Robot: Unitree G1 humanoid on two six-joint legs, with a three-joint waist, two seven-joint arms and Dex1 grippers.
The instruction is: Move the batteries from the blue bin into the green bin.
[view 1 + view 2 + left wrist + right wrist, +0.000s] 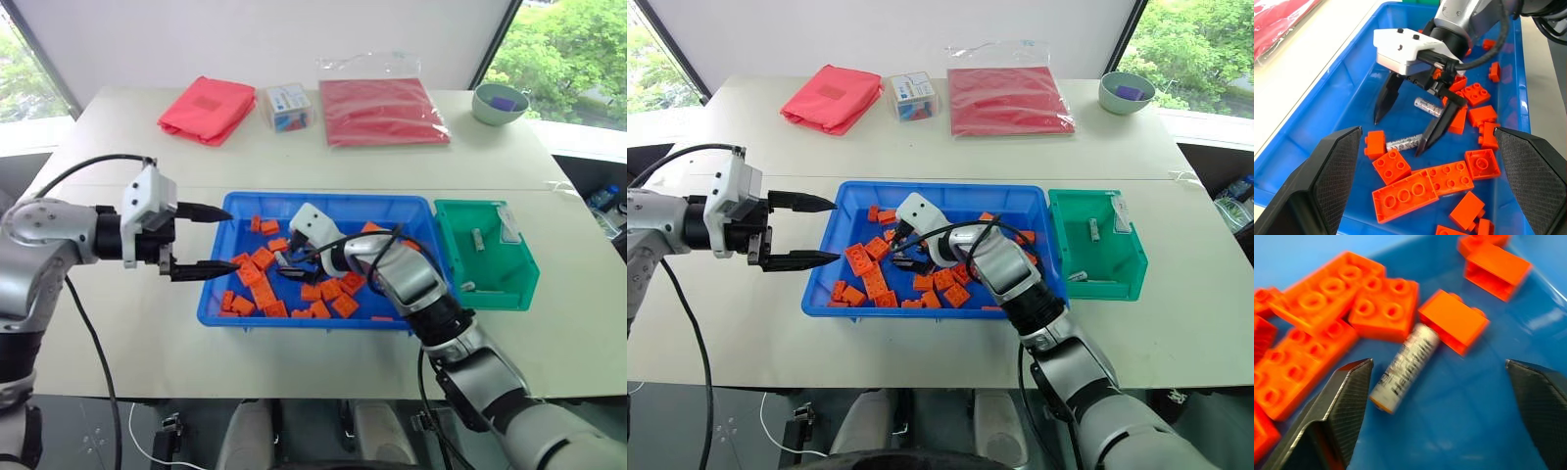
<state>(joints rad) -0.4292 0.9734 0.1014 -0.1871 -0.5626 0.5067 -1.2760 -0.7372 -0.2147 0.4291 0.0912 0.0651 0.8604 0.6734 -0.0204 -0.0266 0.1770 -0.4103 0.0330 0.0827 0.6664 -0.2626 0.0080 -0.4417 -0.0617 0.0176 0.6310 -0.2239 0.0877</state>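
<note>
The blue bin (220,294) sits mid-table, strewn with orange bricks (257,269). Two silver batteries lie on its floor: one battery (1403,143) between the open fingers of my right gripper (1398,136), close to one fingertip (1359,377), and a second battery (1427,105) just behind the fingers. In the right wrist view that first battery (1405,367) lies beside an orange brick. My left gripper (231,239) hovers open over the bin's left rim, holding nothing. The green bin (451,255) stands to the right of the blue bin with two batteries (478,240) inside.
At the far side of the table lie a red folded cloth (208,108), a small clear box (286,106), a red pack in plastic (382,110) and a pale green bowl (500,103). Bare tabletop lies left of and in front of the blue bin.
</note>
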